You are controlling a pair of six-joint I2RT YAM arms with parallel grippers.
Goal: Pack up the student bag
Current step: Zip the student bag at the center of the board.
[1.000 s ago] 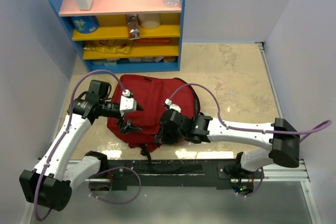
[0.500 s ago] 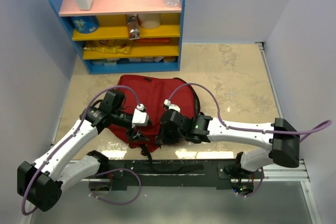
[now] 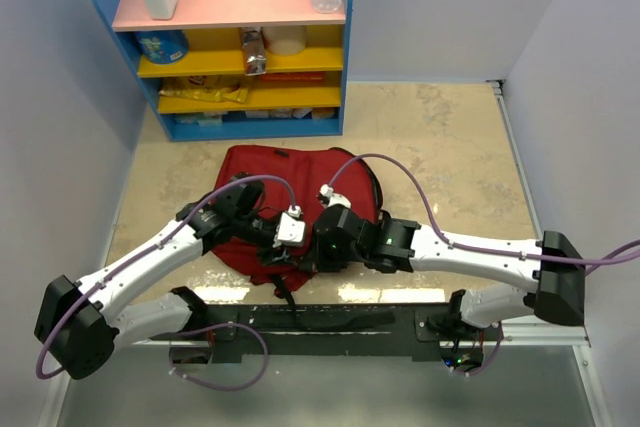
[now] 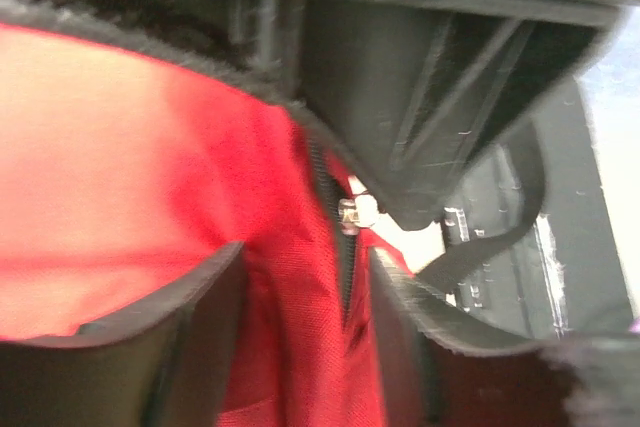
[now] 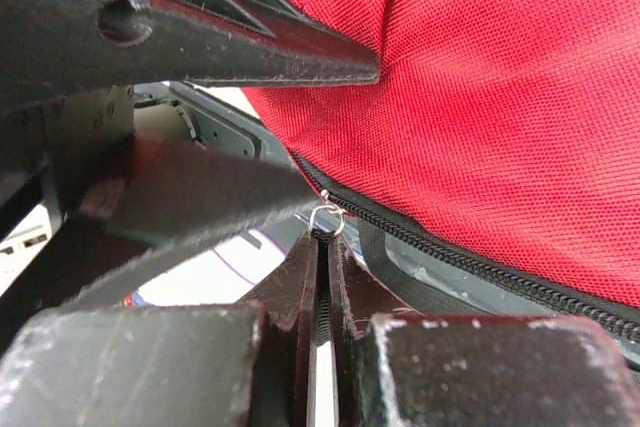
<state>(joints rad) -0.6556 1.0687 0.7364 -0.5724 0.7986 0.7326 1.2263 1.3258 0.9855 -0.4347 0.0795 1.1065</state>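
Looking at your bag [image 3: 290, 182], it lies by the surface's [image 3: 450, 147] near edge, left of middle. Your right end effector [image 5: 322, 247] pinches its zipper pull [image 5: 326, 217]; your left end effector [image 4: 300, 317] straddles red fabric, fingers spread.

The left arm [image 3: 150, 259] and the right arm [image 3: 480, 250] are extended inward from their bases — the wrists are set nearly touching at the middle. The left tool [image 4: 300, 332] is held with fingers parted; the right tool [image 5: 320, 247] is pressed fully shut.
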